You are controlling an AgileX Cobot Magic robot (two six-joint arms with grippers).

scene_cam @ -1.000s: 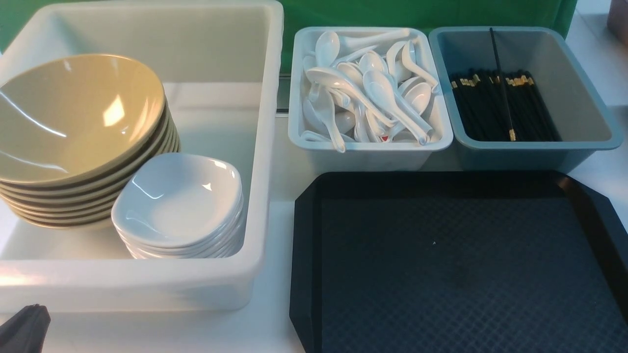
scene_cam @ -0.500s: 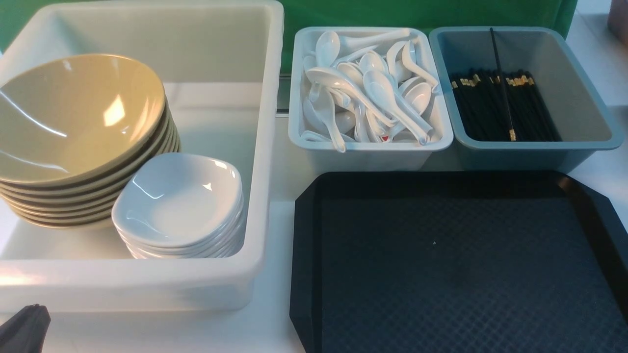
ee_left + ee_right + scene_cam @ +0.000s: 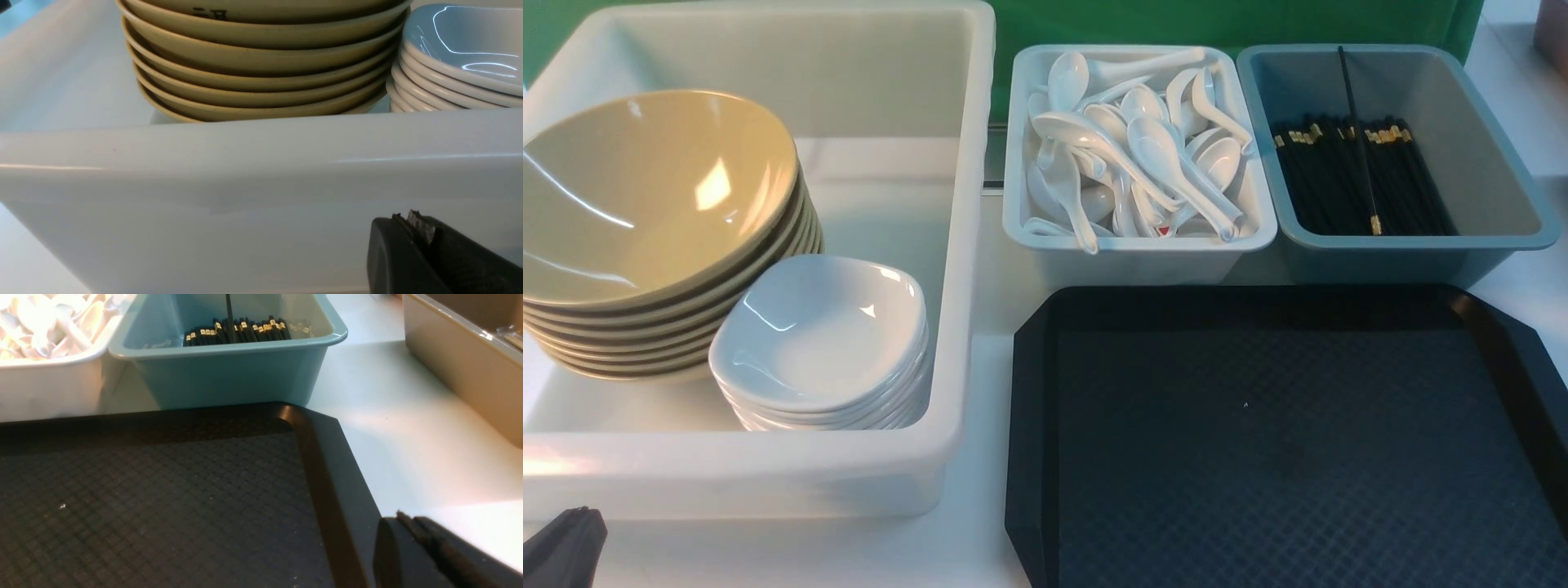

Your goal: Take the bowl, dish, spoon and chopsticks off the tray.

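The black tray (image 3: 1282, 441) lies at the front right with nothing on its textured floor. A stack of tan bowls (image 3: 645, 196) and a stack of white dishes (image 3: 821, 335) sit in the big white tub (image 3: 964, 245) at the left. White spoons (image 3: 1135, 147) fill a white bin. Black chopsticks (image 3: 1356, 175) lie in the grey-blue bin (image 3: 1494, 155). My left gripper (image 3: 576, 523) is shut and empty, low in front of the tub (image 3: 261, 183). My right gripper (image 3: 402, 518) is shut and empty, by the tray's right rim (image 3: 327, 465); the front view does not show it.
A beige container (image 3: 466, 355) stands on the white table to the right of the grey-blue bin (image 3: 229, 371). A green backdrop rises behind the bins. One chopstick (image 3: 1354, 122) lies slanted over the others.
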